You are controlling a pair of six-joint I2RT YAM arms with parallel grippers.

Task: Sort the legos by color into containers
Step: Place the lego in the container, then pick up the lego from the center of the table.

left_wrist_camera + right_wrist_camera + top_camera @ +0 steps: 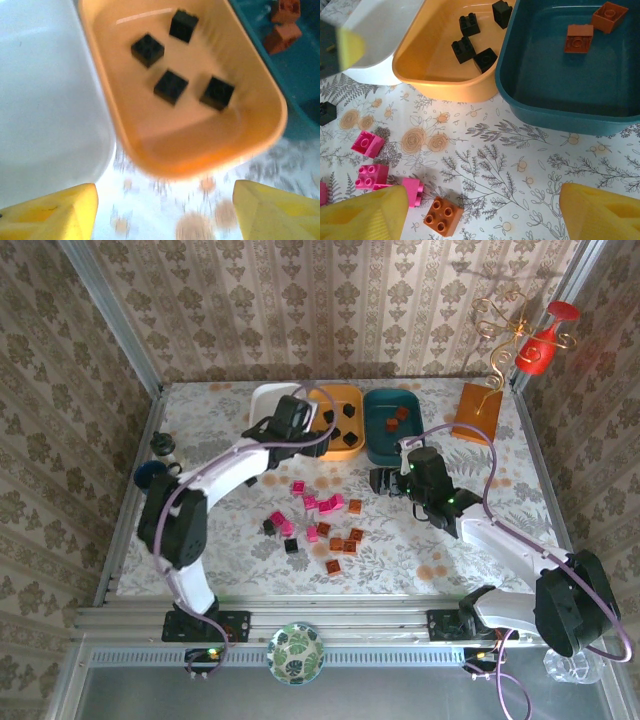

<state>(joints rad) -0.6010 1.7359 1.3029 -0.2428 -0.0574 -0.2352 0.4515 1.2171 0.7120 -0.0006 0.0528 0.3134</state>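
Note:
Three trays stand side by side at the back: white [268, 400], orange [345, 425] and teal [392, 432]. The orange tray [260, 125] holds several black legos [171, 86]. Two brown-orange legos [579, 38] lie in the teal tray [560, 107]. My left gripper [165, 200] is open with nothing in it, hovering just before the orange tray's near rim. My right gripper [484, 205] is open over bare cloth, a brown-orange lego [442, 216] by its left finger. Loose pink legos [322, 505], brown-orange legos [345, 540] and black legos [291, 546] lie mid-table.
A dark blue mug [150, 475] sits at the left edge. An orange square stand with gold wire [472, 410] is at the back right, beside a red object [535, 355]. A leaf-patterned dish [297, 652] rests on the front rail. Patterned walls close in three sides.

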